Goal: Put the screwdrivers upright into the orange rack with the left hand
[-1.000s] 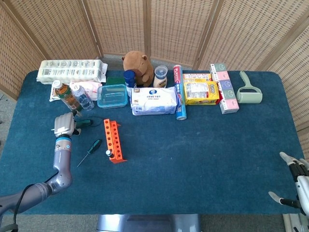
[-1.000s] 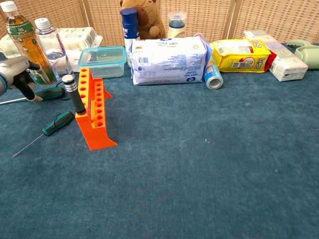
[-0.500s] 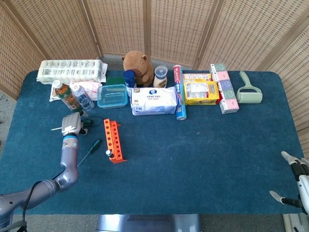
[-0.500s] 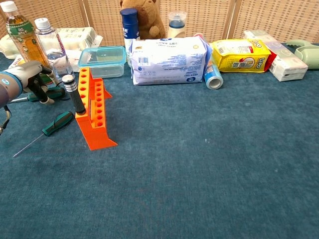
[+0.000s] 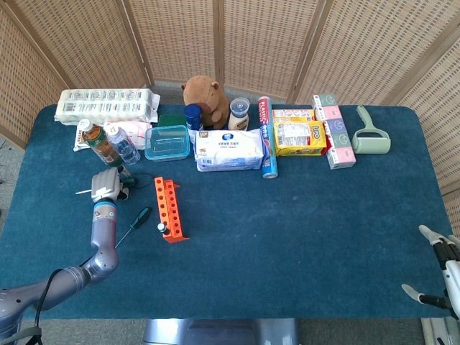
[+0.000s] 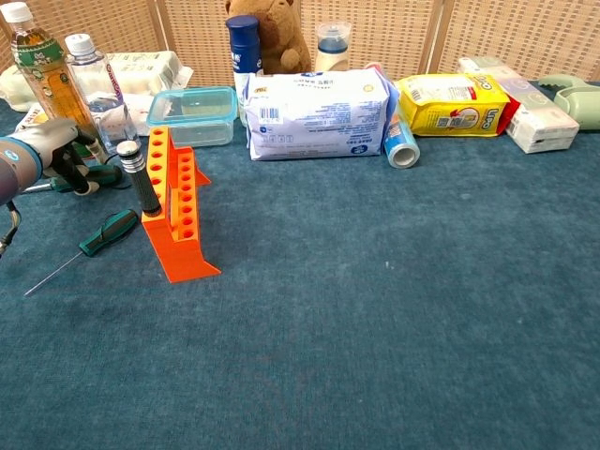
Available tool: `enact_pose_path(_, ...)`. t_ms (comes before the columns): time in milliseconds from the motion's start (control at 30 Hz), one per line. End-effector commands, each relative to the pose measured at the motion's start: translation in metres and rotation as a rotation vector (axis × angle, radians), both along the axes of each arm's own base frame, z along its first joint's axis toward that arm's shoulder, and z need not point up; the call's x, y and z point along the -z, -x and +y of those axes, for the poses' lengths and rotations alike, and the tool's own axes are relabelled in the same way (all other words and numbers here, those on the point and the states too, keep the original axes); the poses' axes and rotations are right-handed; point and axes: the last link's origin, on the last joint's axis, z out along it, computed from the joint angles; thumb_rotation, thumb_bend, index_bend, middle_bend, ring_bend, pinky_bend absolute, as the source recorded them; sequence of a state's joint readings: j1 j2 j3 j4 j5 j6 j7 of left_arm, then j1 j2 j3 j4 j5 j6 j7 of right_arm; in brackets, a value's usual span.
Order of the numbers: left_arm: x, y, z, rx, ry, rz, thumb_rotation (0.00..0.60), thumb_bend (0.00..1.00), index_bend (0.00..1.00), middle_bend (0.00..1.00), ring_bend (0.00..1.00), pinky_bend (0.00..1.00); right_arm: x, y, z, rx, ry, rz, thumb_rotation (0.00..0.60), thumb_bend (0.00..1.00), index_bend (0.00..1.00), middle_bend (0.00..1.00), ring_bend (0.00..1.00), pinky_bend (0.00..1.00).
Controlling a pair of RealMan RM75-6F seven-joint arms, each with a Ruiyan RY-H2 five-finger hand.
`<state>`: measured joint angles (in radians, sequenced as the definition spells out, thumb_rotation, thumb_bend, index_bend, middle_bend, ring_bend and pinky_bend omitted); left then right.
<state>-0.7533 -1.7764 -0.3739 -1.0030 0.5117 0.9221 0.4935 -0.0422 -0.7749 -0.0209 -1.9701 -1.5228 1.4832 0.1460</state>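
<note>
Moved L hand (image 6: 56,150) slightly vs 0.5 s ago; fingers curled on green-handled screwdriver (image 6: 101,174) on surface. Black-handled driver (image 6: 141,178) upright in orange rack (image 6: 178,220). Second green screwdriver (image 6: 103,232) lying left of rack. R hand (image 5: 440,269) spread, idle. Approx 1 of 3 done.

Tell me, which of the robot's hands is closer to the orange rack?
The left hand. It sits just left of the rack, over a green-handled screwdriver. The right hand is far off at the table's right edge, fingers apart and holding nothing.
</note>
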Motion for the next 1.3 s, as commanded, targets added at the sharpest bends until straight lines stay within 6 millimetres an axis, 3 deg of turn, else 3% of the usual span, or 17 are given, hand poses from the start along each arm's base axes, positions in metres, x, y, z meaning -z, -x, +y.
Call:
enact_pose_path(33,0.002,0.001,-0.001,-0.006,0.006,0.003,0.6,0.41,0.49,0.9,1.0,1.0,0.0,0.0,0.0,0.0,0.001,-0.001,0.6,0.0,0.07,0.16,0.15,0.04)
enact_pose_path(167,0.002,0.0,-0.002,-0.008,0.008,0.008,0.6,0.44,0.55,0.9,1.0,1.0,-0.001,0.0,0.0,-0.003,0.003,-0.002,0.6,0.0,0.07,0.16,0.15,0.04)
enact_pose_path(433,-0.01,-0.01,-0.006,0.032,-0.003,-0.009,0.6,0.44,0.58,0.9,1.0,1.0,-0.001,0.0,0.001,-0.005,0.004,-0.003,0.6,0.0,0.07,0.16,0.15,0.04)
enact_pose_path(600,-0.028,-0.023,-0.014,0.088,-0.022,-0.034,0.6,0.44,0.58,0.9,1.0,1.0,0.0,-0.001,0.001,-0.006,0.001,0.0,0.6,0.0,0.07,0.16,0.15,0.04)
enact_pose_path(967,-0.09,-0.058,-0.044,0.236,-0.095,-0.072,0.6,0.44,0.58,0.9,1.0,1.0,0.003,-0.002,0.001,-0.005,-0.005,0.009,0.6,0.0,0.07,0.16,0.15,0.04)
enact_pose_path(1300,-0.119,-0.079,-0.068,0.336,-0.145,-0.127,0.6,0.44,0.59,0.9,1.0,1.0,0.004,-0.002,0.001,-0.005,-0.004,0.014,0.6,0.0,0.07,0.16,0.15,0.04)
